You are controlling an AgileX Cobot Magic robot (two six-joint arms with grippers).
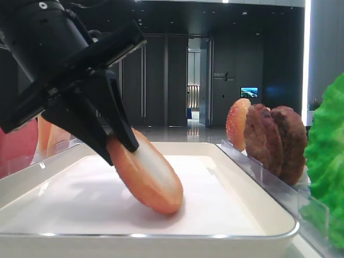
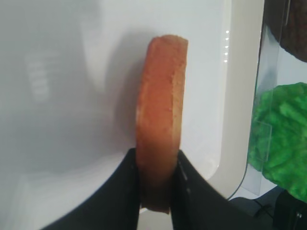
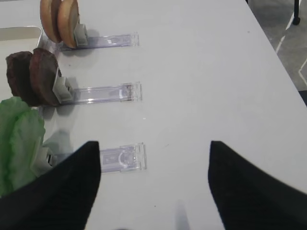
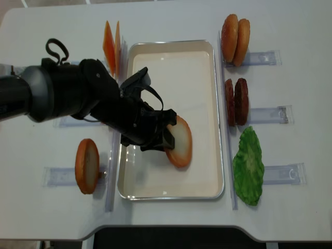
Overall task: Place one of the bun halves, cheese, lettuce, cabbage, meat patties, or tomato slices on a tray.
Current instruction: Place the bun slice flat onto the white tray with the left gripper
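Note:
My left gripper (image 4: 165,136) is shut on a bun half (image 4: 180,141) with a golden-brown rim and a pale flat face. The bun half (image 1: 148,174) leans at a tilt inside the white tray (image 4: 171,42), its lower edge touching the tray bottom (image 1: 80,199). In the left wrist view the black fingers (image 2: 127,191) pinch the bun half (image 2: 160,110) edge-on, near the tray's right rim (image 2: 242,96). My right gripper (image 3: 153,143) stands open over bare table, with nothing between its fingers.
Right of the tray stand two orange bun discs (image 4: 235,37), two meat patties (image 4: 236,101) and lettuce (image 4: 249,165) on clear holders (image 3: 122,158). Left of it are cheese slices (image 4: 111,46) and another bun half (image 4: 86,166).

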